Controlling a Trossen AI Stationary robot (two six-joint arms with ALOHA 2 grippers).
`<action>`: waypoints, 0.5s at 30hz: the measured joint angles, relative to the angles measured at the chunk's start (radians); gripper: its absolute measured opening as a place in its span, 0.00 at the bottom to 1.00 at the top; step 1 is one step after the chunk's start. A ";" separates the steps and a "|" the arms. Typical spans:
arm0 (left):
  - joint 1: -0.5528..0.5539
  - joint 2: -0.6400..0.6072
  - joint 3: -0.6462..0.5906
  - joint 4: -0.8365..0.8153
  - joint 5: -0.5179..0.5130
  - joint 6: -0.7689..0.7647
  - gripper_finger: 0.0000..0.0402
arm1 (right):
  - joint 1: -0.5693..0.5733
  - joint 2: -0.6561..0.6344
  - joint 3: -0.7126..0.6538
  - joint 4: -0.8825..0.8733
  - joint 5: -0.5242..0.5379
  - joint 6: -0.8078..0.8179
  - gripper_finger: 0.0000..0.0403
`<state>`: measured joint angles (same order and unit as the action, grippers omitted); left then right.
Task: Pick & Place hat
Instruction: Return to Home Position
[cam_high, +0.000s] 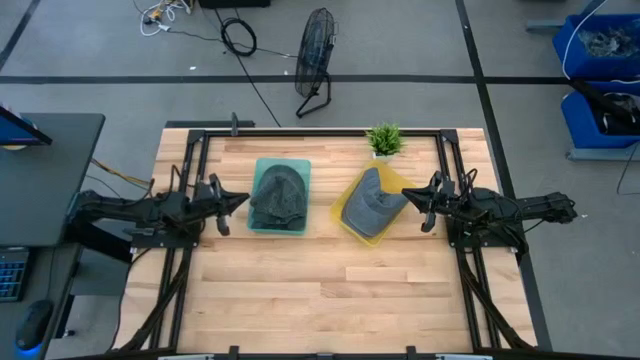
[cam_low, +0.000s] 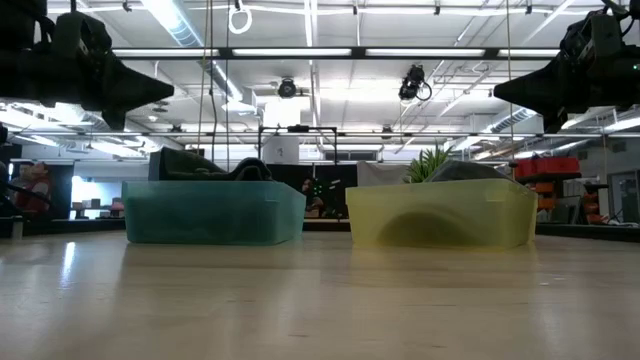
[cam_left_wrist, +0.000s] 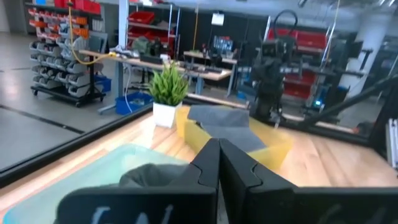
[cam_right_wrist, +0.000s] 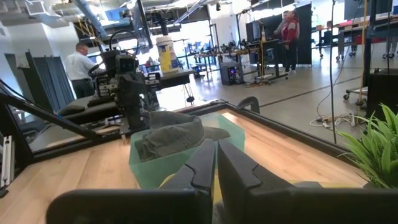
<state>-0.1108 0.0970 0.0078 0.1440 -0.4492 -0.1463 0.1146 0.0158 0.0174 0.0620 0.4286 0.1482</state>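
Note:
A grey hat (cam_high: 278, 196) lies in the teal bin (cam_high: 259, 226) left of centre; it also shows in the low view as a dark hump (cam_low: 215, 166). A second grey hat (cam_high: 375, 201) lies in the yellow bin (cam_high: 347, 222) right of centre, its brim toward the far side. My left gripper (cam_high: 243, 199) hovers level at the teal bin's left side, shut, holding nothing. My right gripper (cam_high: 405, 196) hovers level at the yellow bin's right side, shut, holding nothing. Both are raised above the table in the low view.
A small potted plant (cam_high: 384, 139) stands at the table's far edge, just beyond the yellow bin. Black frame rails (cam_high: 320, 133) run along the far edge and both sides. The near half of the wooden table (cam_high: 320, 290) is bare.

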 joint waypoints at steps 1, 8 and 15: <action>0.000 -0.009 0.000 0.001 0.000 0.000 0.02 | 0.000 0.000 0.000 0.000 0.000 0.000 0.06; 0.000 -0.096 0.000 0.000 0.000 0.000 0.02 | 0.000 0.000 0.000 0.000 0.000 0.000 0.06; 0.000 -0.091 0.000 0.013 0.000 0.000 0.02 | 0.000 0.000 0.000 0.000 0.000 0.000 0.06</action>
<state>-0.1104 0.0063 0.0074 0.1567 -0.4491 -0.1459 0.1150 0.0158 0.0174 0.0620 0.4290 0.1478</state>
